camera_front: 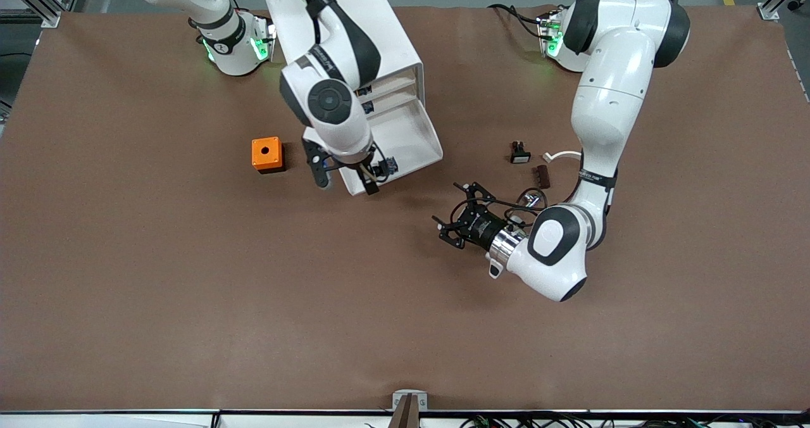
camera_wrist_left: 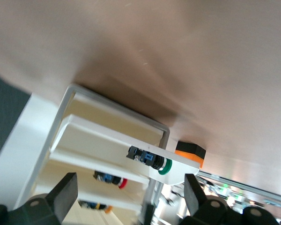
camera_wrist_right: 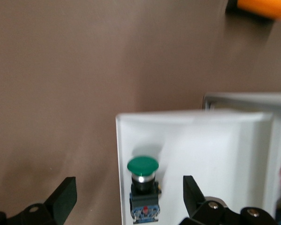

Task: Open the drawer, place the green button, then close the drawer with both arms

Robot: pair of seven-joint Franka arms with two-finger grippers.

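**Button in the drawer, front edge faces the left gripper**

Right gripper (camera_front: pixel 347 173) hangs over the outer end of the pulled-out drawer (camera_front: pixel 421 138), fingers spread, pinching nothing; directly under it the button (camera_wrist_right: pixel 143 187) lies in the drawer near the front corner, long axis across the drawer's pull direction, green cap toward the side wall; we judge placing done, closing left. Left gripper (camera_front: pixel 461 216) sits low over the table near the drawer's front edge, fingers spread and empty, pointed at the drawer front; its wrist view looks straight at the cabinet (camera_front: pixel 373 48). We think the left gripper is better lined up for the push; orange box (camera_front: pixel 266 154) sits beside the drawer toward the right arm's end.
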